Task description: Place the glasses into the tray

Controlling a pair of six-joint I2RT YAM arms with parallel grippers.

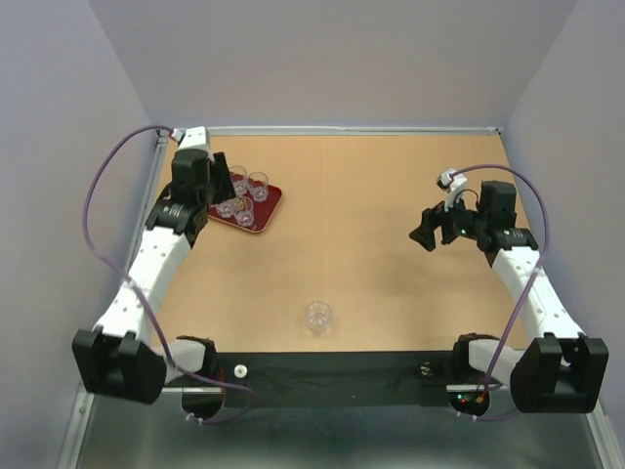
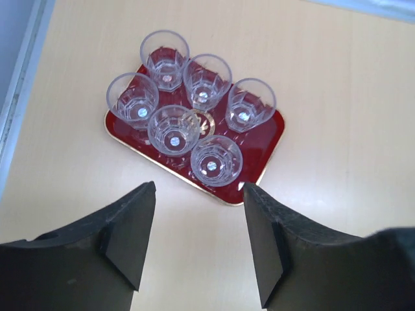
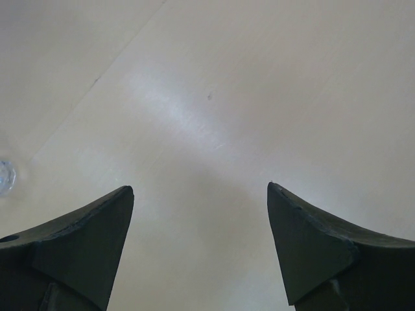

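Observation:
The dark red tray (image 1: 271,201) lies at the table's far left with several clear glasses (image 1: 258,184) standing upright in it. In the left wrist view the tray (image 2: 266,138) holds these glasses (image 2: 174,127) close together around its gold emblem. My left gripper (image 1: 221,181) hovers at the tray's left side, open and empty (image 2: 200,188). One more glass (image 1: 317,316) stands alone on the table near the front middle; it shows at the left edge of the right wrist view (image 3: 5,176). My right gripper (image 1: 426,227) is open and empty above the right of the table (image 3: 200,188).
The wooden table (image 1: 371,195) is bounded by a metal rail at the back and left and by grey walls. A black strip with the arm bases (image 1: 332,376) runs along the front edge, just in front of the lone glass.

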